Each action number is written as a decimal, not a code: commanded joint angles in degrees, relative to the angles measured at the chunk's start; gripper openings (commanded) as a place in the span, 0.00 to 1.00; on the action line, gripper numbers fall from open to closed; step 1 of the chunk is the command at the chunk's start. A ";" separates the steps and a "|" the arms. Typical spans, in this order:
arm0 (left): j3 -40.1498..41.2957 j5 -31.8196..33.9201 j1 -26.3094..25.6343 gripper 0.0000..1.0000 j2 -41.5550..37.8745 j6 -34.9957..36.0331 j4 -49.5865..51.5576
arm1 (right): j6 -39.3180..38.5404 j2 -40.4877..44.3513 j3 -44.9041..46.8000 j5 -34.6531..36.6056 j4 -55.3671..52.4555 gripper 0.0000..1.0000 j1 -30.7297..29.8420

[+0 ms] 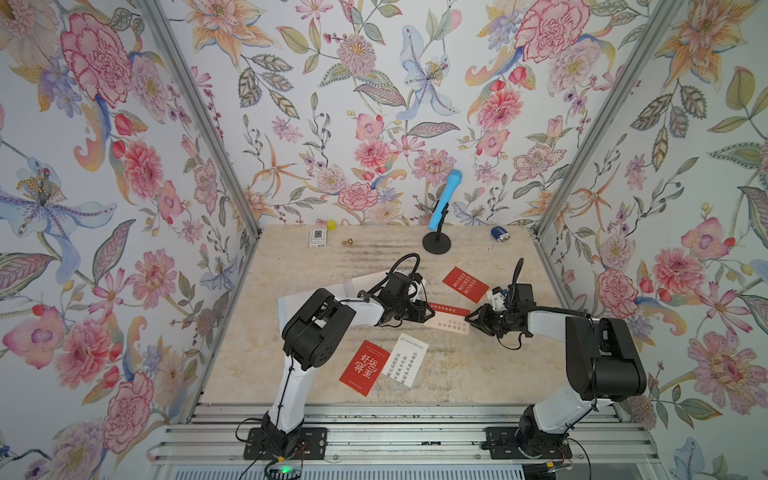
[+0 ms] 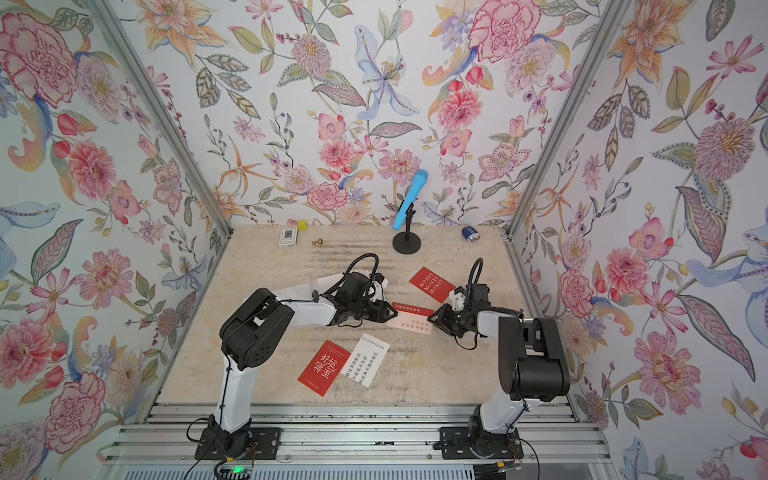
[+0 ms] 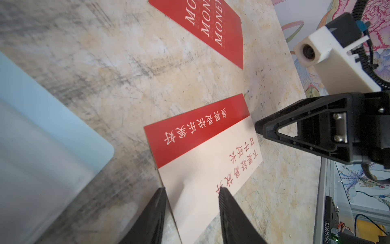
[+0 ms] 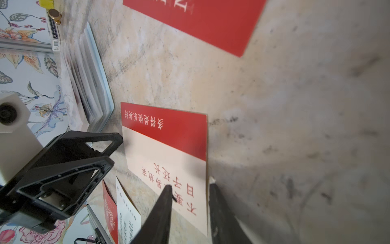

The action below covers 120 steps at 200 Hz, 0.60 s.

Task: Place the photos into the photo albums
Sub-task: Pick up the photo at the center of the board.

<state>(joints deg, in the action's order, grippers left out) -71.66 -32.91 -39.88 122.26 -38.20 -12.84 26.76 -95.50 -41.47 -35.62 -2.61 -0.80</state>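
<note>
Microphone stand (image 1: 436, 242), battery (image 1: 500, 233) beyond MONEY card (image 1: 465, 284)

White box (image 1: 318, 238), yellow cube (image 1: 331, 225), brass knob (image 1: 347, 241), blue microphone (image 1: 445, 199) on black stand (image 1: 437, 242), blue can (image 1: 500, 233) at rear.

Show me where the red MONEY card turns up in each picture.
Both top views: MONEY card right of centre, behind the pale card.
Left wrist: MONEY card beyond pale card, partly cropped.
Right wrist: MONEY card beyond pale card, mostly cropped.
Shared landmark: that pale card.
</note>
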 commanded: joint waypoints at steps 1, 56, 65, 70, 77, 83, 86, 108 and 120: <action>1.14 -0.43 -0.92 0.45 2.20 -0.57 1.46 | -0.51 -2.43 -0.62 -0.13 -0.91 0.33 -1.37; 1.70 -0.62 -1.00 0.45 2.55 -1.27 0.35 | 2.43 0.30 -0.27 -3.72 1.54 0.33 -1.14; 1.61 -0.67 -1.06 0.45 2.68 -1.28 0.36 | 2.85 1.20 -0.36 -4.36 1.64 0.33 -1.05; 1.74 -0.62 -1.01 0.45 2.69 -1.27 0.38 | 3.17 1.69 -0.44 -4.73 1.62 0.33 -1.05; 1.71 -0.67 -0.99 0.45 2.72 -1.31 0.20 | 3.58 2.31 -0.53 -5.31 1.64 0.33 -1.05; 1.70 -0.69 -0.99 0.45 2.77 -1.27 0.19 | 4.02 2.88 -0.54 -5.78 1.74 0.33 -1.00; 1.74 -0.82 -0.98 0.45 2.75 -1.27 0.23 | 4.31 3.13 -0.55 -6.04 1.89 0.33 -0.97; 1.84 -0.76 -0.99 0.45 2.70 -1.27 0.18 | 5.89 5.06 -0.96 -7.80 2.07 0.33 -0.97; 1.78 -0.92 -0.99 0.45 2.87 -1.36 -0.06 | 6.41 6.27 -1.14 -8.64 2.08 0.33 -0.96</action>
<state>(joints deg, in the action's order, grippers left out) -71.11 -32.75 -39.88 122.30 -38.59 -14.24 30.92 -92.29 -42.00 -38.74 -1.45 -1.17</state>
